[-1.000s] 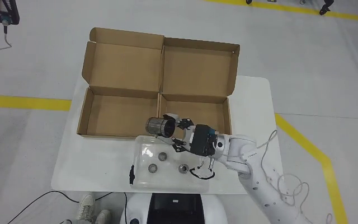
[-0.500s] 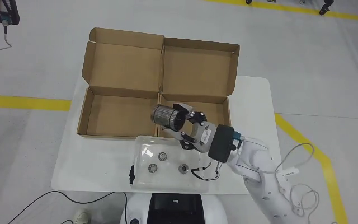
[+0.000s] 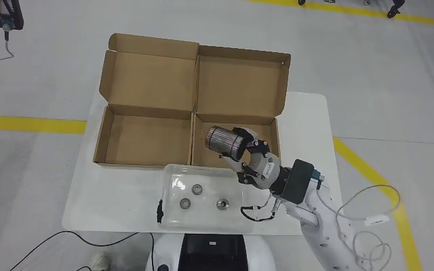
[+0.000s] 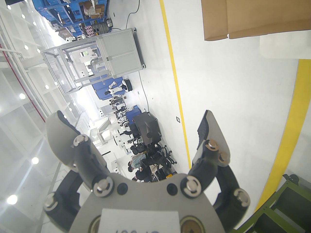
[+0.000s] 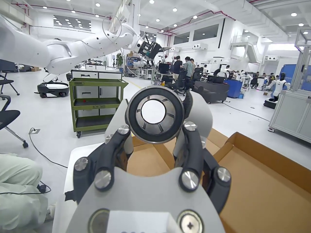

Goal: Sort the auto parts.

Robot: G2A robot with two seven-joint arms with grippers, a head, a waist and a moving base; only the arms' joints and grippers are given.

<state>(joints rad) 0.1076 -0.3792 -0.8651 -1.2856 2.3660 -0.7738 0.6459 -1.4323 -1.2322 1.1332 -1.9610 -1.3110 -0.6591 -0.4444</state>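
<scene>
Over the right cardboard box [image 3: 266, 135] on the desk [image 3: 305, 129], my right tool [image 3: 236, 145] pinches a ribbed metal cylinder [image 3: 221, 140] whose round sides may slip.

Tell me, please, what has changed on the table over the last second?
The right gripper, shut on the ribbed metal cylinder, carried it toward the robot's right and a little away from the robot, from above the boxes' near wall to above the right box. The left box, the clear tray and the small round parts in it stayed put.
</scene>
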